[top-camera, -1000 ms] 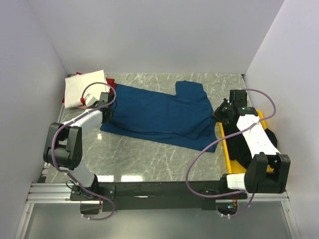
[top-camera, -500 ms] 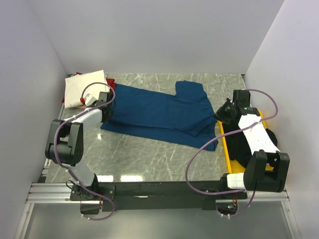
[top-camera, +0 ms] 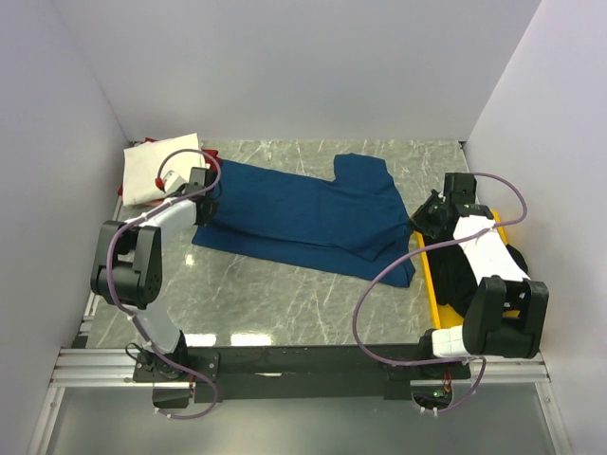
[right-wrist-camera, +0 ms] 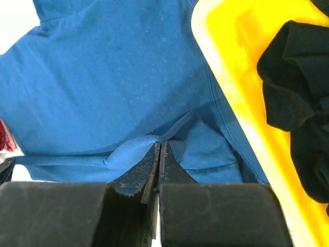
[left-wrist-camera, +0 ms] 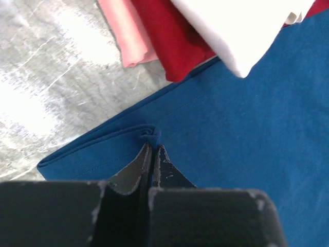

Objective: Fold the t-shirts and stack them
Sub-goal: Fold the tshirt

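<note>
A dark blue t-shirt (top-camera: 303, 213) lies spread across the marble table, its front edge doubled over. My left gripper (top-camera: 202, 203) is at the shirt's left edge, shut on a small bunch of the blue cloth (left-wrist-camera: 247, 134) at its tips (left-wrist-camera: 153, 145). My right gripper (top-camera: 426, 216) is at the shirt's right end beside the tray, shut on a raised pinch of blue fabric (right-wrist-camera: 113, 77) at its tips (right-wrist-camera: 160, 144). A folded cream t-shirt (top-camera: 159, 169) lies on a red one (left-wrist-camera: 169, 41) at the back left. A black t-shirt (right-wrist-camera: 298, 87) is crumpled in the tray.
The yellow plastic tray (top-camera: 429, 275) sits along the right edge of the table, its rim (right-wrist-camera: 231, 51) right beside my right gripper. A pink cloth (left-wrist-camera: 128, 36) shows under the red one. White walls close in the left, back and right sides.
My left gripper has moved a little toward the back with the shirt's left edge. My right gripper has shifted slightly right toward the tray, and the shirt has been drawn out a little.
</note>
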### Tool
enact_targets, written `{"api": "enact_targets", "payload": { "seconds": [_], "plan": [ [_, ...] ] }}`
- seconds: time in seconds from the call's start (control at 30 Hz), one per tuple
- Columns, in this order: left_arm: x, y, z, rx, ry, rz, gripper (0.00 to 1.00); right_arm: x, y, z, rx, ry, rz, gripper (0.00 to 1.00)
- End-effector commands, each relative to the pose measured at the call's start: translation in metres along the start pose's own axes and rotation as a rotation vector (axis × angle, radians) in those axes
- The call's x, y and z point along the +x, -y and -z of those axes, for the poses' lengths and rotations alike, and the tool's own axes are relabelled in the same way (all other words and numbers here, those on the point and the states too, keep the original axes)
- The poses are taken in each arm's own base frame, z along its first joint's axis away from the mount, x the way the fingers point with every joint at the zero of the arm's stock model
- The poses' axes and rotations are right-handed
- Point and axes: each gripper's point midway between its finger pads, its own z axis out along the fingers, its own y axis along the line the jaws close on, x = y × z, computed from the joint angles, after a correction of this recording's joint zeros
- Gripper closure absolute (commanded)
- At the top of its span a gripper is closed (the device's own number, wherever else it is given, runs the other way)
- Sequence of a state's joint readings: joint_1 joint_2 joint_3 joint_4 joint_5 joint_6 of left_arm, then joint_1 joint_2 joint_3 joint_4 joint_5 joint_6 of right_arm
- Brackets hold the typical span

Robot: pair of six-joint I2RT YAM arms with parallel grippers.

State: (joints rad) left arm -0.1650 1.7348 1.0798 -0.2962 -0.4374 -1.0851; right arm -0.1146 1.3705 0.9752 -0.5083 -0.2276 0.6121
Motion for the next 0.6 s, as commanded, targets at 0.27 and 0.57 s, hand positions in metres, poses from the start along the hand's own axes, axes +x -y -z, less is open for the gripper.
{"api": "enact_targets", "payload": {
  "seconds": [0.27, 0.57],
  "plan": [
    [-0.0089, 0.018, -0.0058, 0.035, 0.009, 0.012, 0.97, -0.0103, 0.0034, -0.0104, -0.005, 0.026, 0.009, 1.0],
    [-0.0137, 0.0167, -0.0075, 0.04, 0.011, 0.015, 0.98, -0.012, 0.0076, -0.0135, 0.004, 0.027, -0.002, 1.0]
  ]
}}
